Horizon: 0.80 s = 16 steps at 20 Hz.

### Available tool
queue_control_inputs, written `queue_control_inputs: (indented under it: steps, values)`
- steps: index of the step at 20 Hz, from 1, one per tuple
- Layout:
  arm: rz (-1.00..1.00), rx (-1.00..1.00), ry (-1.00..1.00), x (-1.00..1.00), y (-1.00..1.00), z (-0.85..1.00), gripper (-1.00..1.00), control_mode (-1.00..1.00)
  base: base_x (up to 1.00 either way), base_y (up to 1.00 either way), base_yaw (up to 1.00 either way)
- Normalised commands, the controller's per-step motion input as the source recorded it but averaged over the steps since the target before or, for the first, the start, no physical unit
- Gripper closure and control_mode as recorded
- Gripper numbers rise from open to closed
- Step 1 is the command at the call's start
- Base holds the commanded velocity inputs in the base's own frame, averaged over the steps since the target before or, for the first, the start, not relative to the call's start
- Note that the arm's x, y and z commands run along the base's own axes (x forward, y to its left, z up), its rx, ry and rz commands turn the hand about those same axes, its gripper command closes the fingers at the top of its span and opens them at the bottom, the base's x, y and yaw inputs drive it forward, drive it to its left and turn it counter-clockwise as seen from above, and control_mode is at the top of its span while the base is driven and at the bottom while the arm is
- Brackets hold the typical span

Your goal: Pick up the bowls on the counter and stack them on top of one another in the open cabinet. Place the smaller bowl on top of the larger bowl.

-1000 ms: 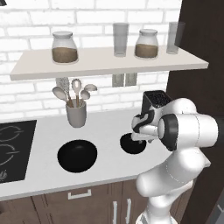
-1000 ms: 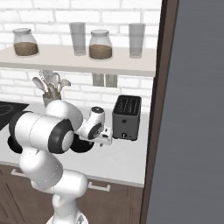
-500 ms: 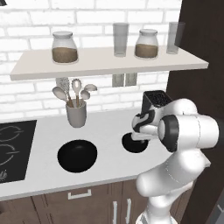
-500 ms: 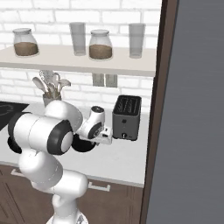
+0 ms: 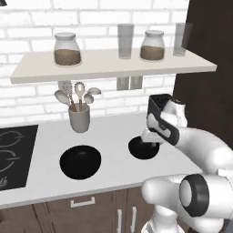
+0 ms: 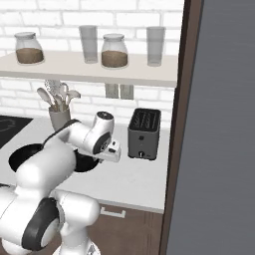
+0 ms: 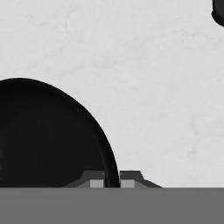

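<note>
The smaller glossy black round bowl [image 5: 142, 149] is already grasped and being moved: the two-finger end effector [image 7: 112, 180] is holding that bowl by its rim just above the pale grey-white worktop [image 5: 113, 136], its tips closed on the rim. The larger, wider black bowl [image 5: 80, 162] is sitting well apart, toward the cooktop. Judging from this, the next move is calling for a firm hold and a further lift of the smaller bowl.

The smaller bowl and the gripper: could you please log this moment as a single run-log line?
phase: moving smaller bowl | gripper: fingertips closed on rim of smaller bowl | larger bowl: on counter | open cabinet: no bowls yet
</note>
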Motion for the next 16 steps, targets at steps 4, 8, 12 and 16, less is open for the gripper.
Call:
queue_control_inputs:
  steps: [4, 8, 12, 16]
  values:
    - [0.00, 0.20, 0.12, -0.51, 0.47, 0.71, 1.00, -1.00, 0.00, 0.00, 0.00]
    - [0.00, 0.13, 0.15, -0.26, 0.74, 0.65, 1.00, -1.00, 0.00, 0.00, 0.00]
    - [0.00, 0.00, 0.16, -0.02, 0.97, 0.80, 1.00, -1.00, 0.00, 0.00, 0.00]
    - [0.00, 0.00, 0.21, 0.00, 1.00, 0.45, 1.00, -1.00, 0.00, 0.00, 0.00]
